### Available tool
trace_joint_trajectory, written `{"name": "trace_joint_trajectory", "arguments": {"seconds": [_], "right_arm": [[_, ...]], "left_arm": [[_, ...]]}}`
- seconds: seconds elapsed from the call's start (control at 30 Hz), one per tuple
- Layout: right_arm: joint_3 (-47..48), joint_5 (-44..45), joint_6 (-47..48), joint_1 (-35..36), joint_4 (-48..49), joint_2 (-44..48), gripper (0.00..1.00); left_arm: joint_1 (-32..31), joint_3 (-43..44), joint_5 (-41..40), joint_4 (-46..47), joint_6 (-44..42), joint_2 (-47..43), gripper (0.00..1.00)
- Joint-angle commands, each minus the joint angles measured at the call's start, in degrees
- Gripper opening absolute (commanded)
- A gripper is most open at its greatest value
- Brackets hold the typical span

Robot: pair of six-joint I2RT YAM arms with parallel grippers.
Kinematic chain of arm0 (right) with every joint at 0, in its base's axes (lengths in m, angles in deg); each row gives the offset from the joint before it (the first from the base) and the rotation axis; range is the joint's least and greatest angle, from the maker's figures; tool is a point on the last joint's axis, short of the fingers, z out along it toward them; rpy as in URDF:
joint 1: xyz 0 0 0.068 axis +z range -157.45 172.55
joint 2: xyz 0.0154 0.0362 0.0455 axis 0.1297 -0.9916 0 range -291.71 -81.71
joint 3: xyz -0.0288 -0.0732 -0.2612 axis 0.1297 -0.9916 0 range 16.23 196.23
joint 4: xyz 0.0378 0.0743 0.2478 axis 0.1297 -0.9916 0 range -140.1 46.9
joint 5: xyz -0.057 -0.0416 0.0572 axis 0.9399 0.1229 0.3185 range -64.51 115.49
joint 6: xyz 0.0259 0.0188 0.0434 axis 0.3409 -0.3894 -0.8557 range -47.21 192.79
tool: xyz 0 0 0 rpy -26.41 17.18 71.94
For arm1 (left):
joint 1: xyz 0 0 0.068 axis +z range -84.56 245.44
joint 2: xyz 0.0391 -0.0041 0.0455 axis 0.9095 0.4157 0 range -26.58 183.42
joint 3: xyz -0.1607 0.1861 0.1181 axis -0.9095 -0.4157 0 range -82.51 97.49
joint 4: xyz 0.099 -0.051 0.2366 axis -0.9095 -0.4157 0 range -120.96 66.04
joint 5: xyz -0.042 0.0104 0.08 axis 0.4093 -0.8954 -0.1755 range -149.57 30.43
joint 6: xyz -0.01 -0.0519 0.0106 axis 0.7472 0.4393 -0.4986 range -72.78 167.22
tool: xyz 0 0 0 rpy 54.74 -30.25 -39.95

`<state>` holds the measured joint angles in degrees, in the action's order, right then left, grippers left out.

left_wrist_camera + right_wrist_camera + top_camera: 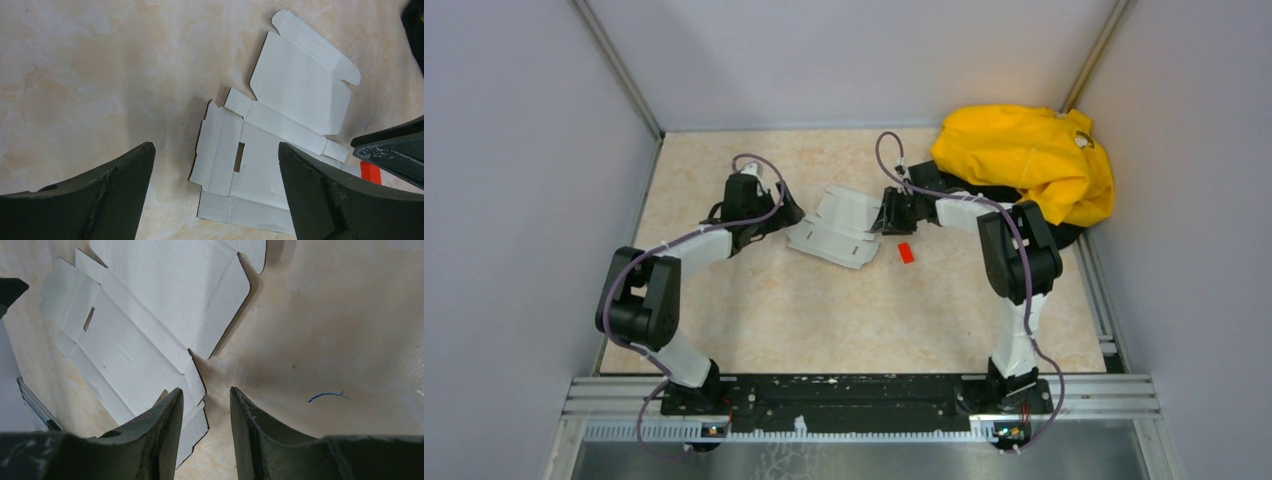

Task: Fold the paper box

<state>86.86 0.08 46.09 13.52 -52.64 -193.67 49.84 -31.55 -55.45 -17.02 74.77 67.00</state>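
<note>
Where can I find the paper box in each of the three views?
Top external: the paper box lies flat at the picture's centre.
Left wrist: the paper box lies right of centre.
Right wrist: the paper box covers the upper left.
Landmark: the right claw, beside the box's edge in all three views.

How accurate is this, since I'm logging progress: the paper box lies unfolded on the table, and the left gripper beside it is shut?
Not quite. The left gripper is wide open, not shut; the left wrist view shows its jaws spread well apart. The paper box does lie unfolded on the table beside it.
</note>
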Motion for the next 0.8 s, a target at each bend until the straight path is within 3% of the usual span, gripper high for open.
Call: {"name": "trace_joint_trajectory", "arguments": {"seconds": [0.0, 0.5, 0.77], "right_arm": [[3.03, -2.3, 0.51, 0.2, 1.26, -1.01, 0.39], [5.12, -2.31, 1.62, 1.44, -0.49, -2.35, 0.36], [8.52, 2.36, 6.85, 1.5, -6.67, -1.25, 0.36]], "left_arm": [[0.3, 0.81, 1.13, 0.82, -0.05, 0.43, 0.99], [1.0, 2.46, 1.43, 1.39, 0.31, 3.23, 0.99], [1.08, 0.99, 1.52, -2.21, 2.78, 0.57, 0.99]]}}
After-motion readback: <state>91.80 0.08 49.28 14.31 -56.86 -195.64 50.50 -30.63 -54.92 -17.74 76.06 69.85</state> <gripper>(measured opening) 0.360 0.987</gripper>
